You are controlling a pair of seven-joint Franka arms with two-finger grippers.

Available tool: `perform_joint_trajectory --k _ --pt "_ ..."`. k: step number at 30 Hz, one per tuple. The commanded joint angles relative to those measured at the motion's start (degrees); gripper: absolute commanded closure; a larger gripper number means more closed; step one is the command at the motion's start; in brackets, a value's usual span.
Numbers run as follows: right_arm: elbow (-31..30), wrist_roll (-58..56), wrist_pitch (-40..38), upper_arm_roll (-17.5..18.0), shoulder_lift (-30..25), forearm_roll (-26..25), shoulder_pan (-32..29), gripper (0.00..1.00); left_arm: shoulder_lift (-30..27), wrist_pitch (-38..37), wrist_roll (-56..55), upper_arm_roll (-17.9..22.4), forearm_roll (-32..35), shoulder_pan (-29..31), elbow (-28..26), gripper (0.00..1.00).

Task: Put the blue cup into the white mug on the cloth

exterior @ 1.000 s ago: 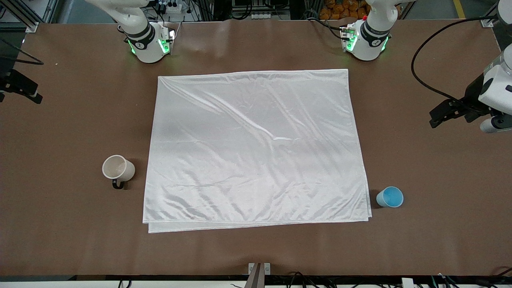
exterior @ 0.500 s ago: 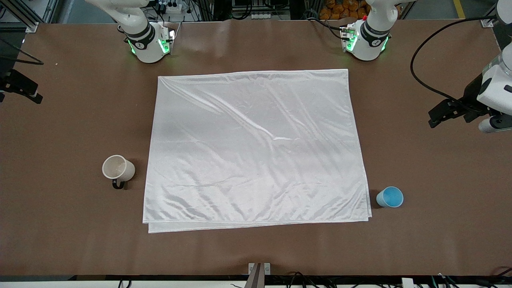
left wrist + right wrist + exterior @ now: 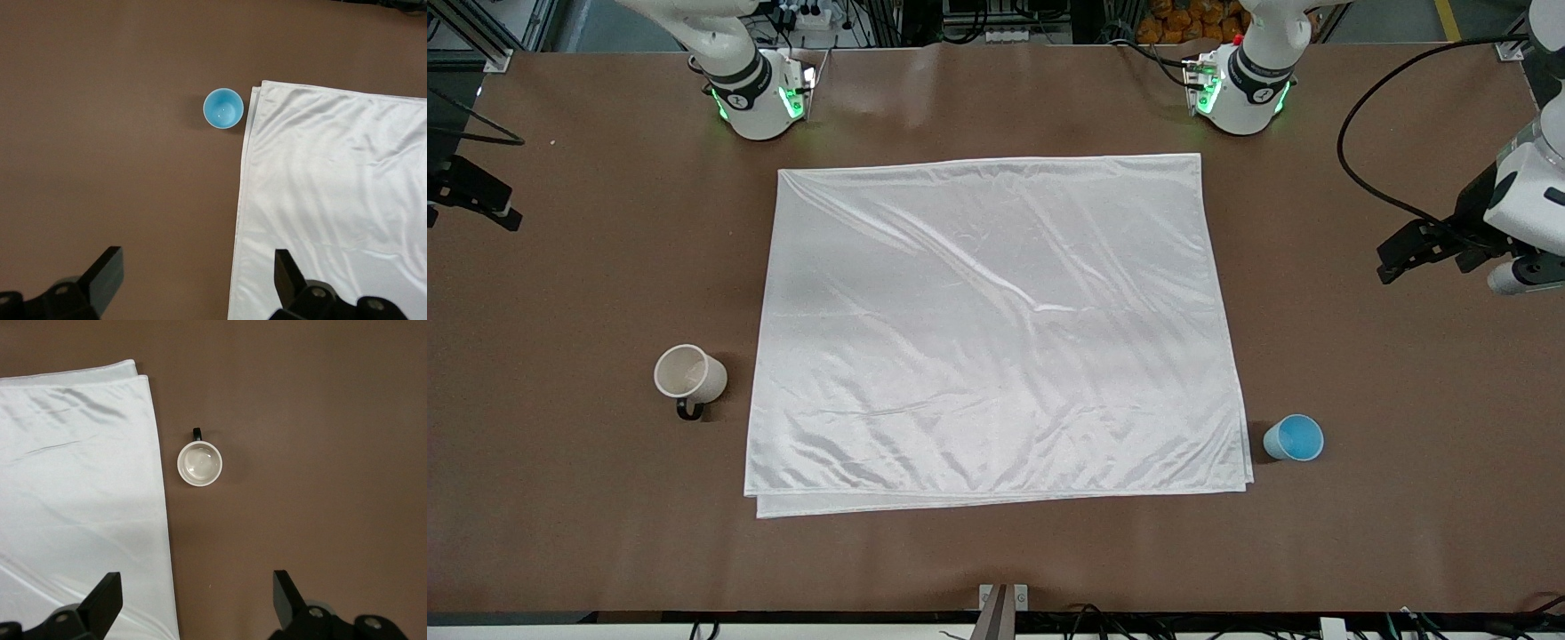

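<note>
— What sort of place is this?
— A robotics lab: two white robot arm bases with green lights [image 3: 760, 98] bolted to a wide brown table [image 3: 560, 498], black cables [image 3: 1383, 178], aluminium framing [image 3: 507, 31].

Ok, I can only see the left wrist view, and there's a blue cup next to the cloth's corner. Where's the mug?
Observer: The white mug stands upright on the bare table beside the cloth, toward the right arm's end.
Operator: Is anything in it?
Observer: No. The right wrist view looks down into it, and it's empty.
Operator: Is the other hand holding something?
Observer: No. The right gripper hangs open above the table, touching nothing.
</note>
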Motion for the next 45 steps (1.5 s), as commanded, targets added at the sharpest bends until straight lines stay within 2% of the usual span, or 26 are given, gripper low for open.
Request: perform_joint_trajectory --k 1,12,24,29,35,45 --pt "0.9 0.2 0.6 0.5 3.1 -0.3 -0.7 0.00 0.0 -0.6 1.1 -0.1 -0.8 0.0 0.7 0.00" --pt "1.1 0.2 2.6 0.4 7.0 0.0 -1.1 0.00 2.9 0.4 1.0 0.0 -0.1 0.1 0.3 0.00" --pt "1.4 0.1 6.9 0.4 12.6 0.1 -2.0 0.00 9.4 8.0 1.0 0.2 -0.1 0.7 -0.1 0.00" --pt "1.5 0.1 8.8 0.4 14.9 0.1 -2.0 0.00 12.2 13.2 0.9 0.4 0.0 0.7 -2.0 0.00" --pt "1.8 0.0 11.0 0.4 17.9 -0.2 -2.1 0.00 14.8 18.3 0.9 0.3 3.3 0.7 -3.8 0.00" --pt "8.0 0.0 12.4 -0.9 27.0 0.0 -2.0 0.00 19.3 21.4 0.1 0.3 5.1 0.7 -3.8 0.00"
